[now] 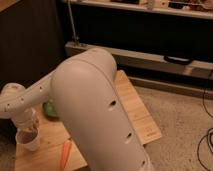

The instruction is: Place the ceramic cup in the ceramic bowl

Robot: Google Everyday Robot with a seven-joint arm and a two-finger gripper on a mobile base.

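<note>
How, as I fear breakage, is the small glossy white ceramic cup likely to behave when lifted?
The small white ceramic cup looks rigid and probably brittle: knocking the glossy green bowl could chip it. Its shiny wall may slip. The gripper sits at it, near the wooden table's edge, where tipping could drop it.

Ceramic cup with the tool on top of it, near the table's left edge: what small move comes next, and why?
Probably a short straight lift, once the grip is confirmed. The tool sits at the mouth of the ceramic cup, which stands on the wooden table. The ceramic bowl lies just beyond it, partly hidden by the arm, so the cup likely has to clear its rim first.
</note>
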